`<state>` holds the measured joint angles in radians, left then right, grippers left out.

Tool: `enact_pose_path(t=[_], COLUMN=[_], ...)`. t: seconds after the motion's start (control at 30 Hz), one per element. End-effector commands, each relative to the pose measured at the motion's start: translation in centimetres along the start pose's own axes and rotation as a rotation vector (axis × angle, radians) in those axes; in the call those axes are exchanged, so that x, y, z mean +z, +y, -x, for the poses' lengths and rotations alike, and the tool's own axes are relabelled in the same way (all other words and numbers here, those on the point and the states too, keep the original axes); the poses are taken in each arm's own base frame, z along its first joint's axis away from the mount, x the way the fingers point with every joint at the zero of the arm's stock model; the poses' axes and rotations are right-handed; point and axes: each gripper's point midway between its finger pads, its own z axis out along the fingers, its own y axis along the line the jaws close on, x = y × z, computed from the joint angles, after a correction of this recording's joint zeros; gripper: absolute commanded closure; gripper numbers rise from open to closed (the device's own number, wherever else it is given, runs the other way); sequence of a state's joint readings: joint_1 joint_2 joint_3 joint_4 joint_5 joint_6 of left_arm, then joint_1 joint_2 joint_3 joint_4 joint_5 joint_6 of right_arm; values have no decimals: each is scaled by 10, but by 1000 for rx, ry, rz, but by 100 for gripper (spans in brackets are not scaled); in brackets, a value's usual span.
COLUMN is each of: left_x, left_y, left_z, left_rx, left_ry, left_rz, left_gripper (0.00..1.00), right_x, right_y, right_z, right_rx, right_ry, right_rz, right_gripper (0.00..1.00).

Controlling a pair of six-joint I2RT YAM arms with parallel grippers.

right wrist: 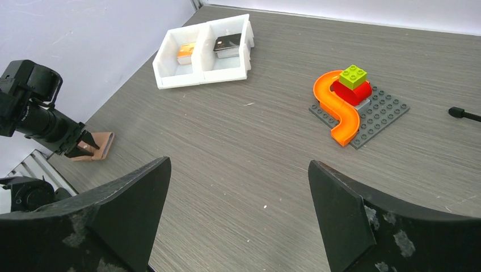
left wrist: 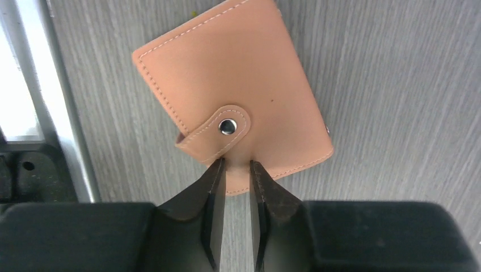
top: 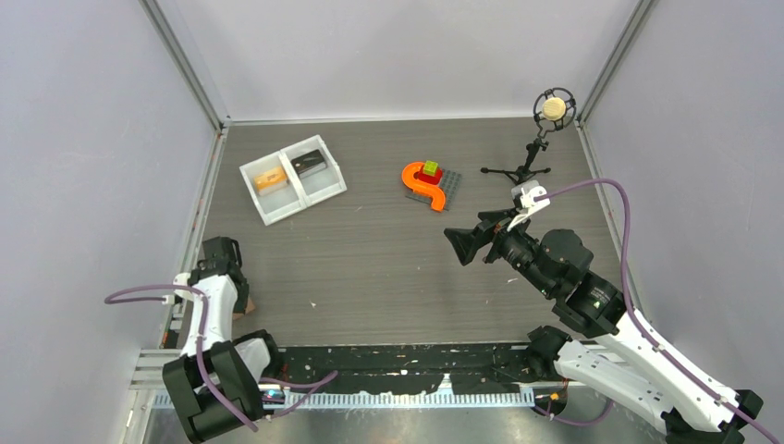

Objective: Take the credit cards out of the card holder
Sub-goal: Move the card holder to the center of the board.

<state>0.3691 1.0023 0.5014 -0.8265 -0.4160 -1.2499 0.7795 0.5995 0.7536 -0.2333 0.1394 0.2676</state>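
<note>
at edge of card holder (left wrist: 227,73), left gripper (left wrist: 236,165)

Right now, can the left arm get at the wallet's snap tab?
Probably yes: the left gripper sits at the near edge of the closed wallet, just short of the snap tab, with nothing between.

Rail (left wrist: 68,113) close beside card holder (left wrist: 232,96); bare table (top: 388,268) between it and tray (right wrist: 201,78)
</note>
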Motion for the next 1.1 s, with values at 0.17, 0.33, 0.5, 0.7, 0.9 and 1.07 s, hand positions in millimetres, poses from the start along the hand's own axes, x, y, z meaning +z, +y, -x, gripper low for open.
enact_pose_path(t=[0.17,0.33,0.5,0.7,0.9,1.07], left_x=[-8,-17,-30,-62,-98,-126], left_y=[-23,-18,-16,-19,-36,-45], left_z=[-34,-51,-67,-94,-140,-161], left_rx=[5,55,115,193,345,522], left_ry=[189,242,251,286,365,347], left_rz=[-147,-204,-284,-398,-604,-677], left_gripper=[100,100,100,100,100,100], right_x=[-4,-1,-1,1,2,3], right_y=[-1,-4,-4,-2,-2,-3], right_z=[22,20,20,18,17,16], right_rx=[7,2,2,11,22,26], right_ry=[-62,-56,-62,-61,-56,-47], right_rz=[-25,-40,-37,-31,-34,-39], right_gripper=[0,0,0,0,0,0])
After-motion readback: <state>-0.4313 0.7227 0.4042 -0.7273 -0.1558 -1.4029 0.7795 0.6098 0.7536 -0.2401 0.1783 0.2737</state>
